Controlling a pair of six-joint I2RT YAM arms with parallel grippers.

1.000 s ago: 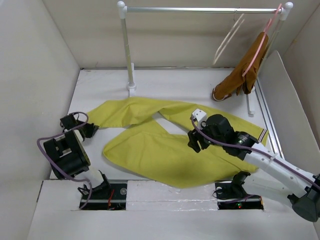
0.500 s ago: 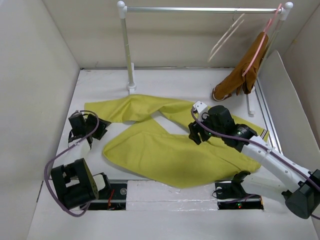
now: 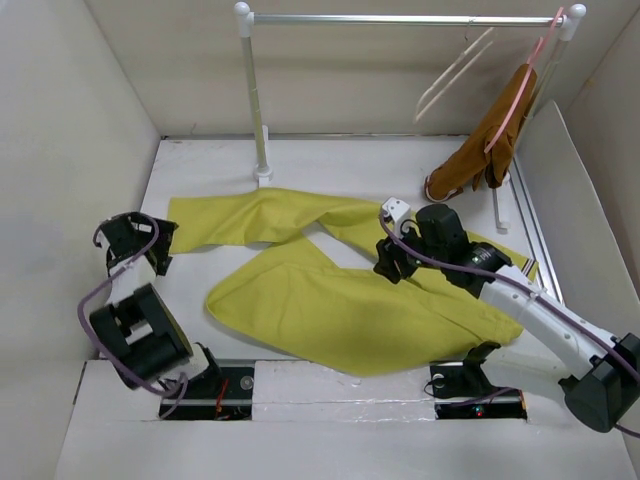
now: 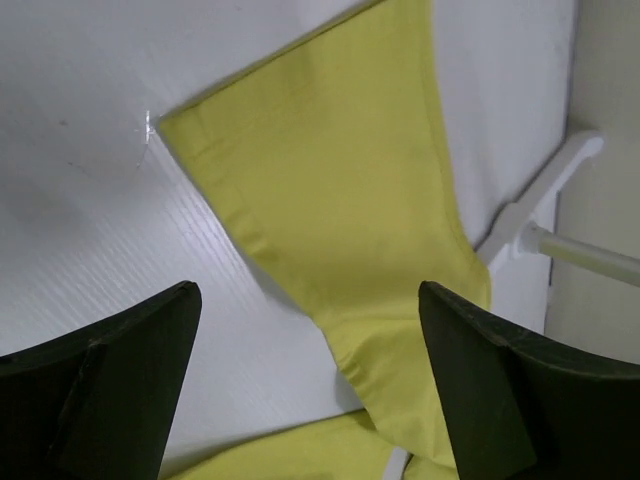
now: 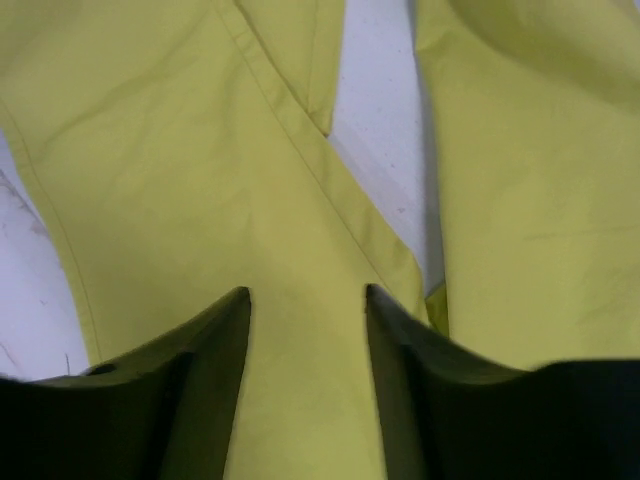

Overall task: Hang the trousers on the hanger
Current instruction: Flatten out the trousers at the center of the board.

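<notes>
The yellow-green trousers lie spread flat on the table, one leg stretched toward the left and the striped waistband at the right. My left gripper is open just left of that leg's cuff, holding nothing. Over the crotch area hovers my right gripper, its jaws apart above flat cloth. The cream-white hanger hangs tilted from the rail at the back right.
A metal rail on white posts spans the back. A pink hanger carries a rust-brown garment at its right end. The post's white foot stands beyond the cuff. Walls enclose the table.
My left gripper has opened, let go of the leg's cuff and drawn back left. The leg now lies straighter. My right gripper has shifted slightly farther over the trousers with its jaws narrower.
</notes>
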